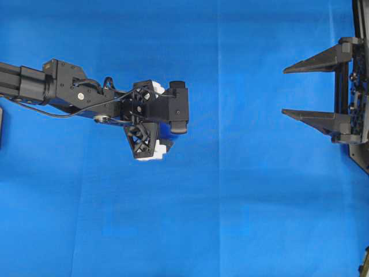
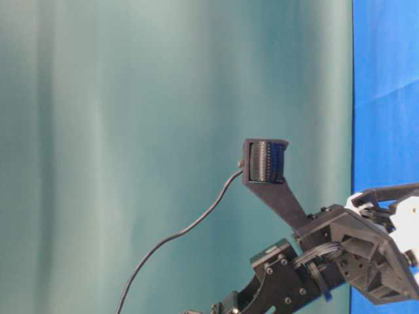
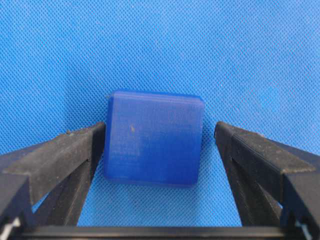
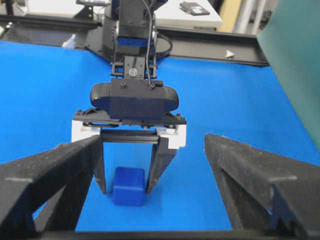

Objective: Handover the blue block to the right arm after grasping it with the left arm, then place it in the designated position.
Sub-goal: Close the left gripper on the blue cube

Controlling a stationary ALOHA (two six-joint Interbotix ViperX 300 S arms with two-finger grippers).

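The blue block [image 3: 152, 142] rests on the blue cloth between the fingers of my left gripper [image 3: 160, 131], which points down at a slant. The left finger [image 3: 75, 150] sits at the block's side and the right finger [image 3: 250, 155] stands a small gap off, so the gripper is open around it. The right wrist view shows the block [image 4: 129, 186] on the cloth between the left gripper's [image 4: 125, 189] fingertips. In the overhead view the left gripper [image 1: 151, 119] hides the block. My right gripper [image 1: 283, 91] is all black, open and empty, far right of the left one.
The blue cloth [image 1: 230, 202] covers the table. A green backdrop [image 2: 163, 131] fills the table-level view, with the left arm's wrist camera [image 2: 265, 161] in front of it. The left arm's base [image 4: 132, 25] stands at the cloth's far edge in the right wrist view.
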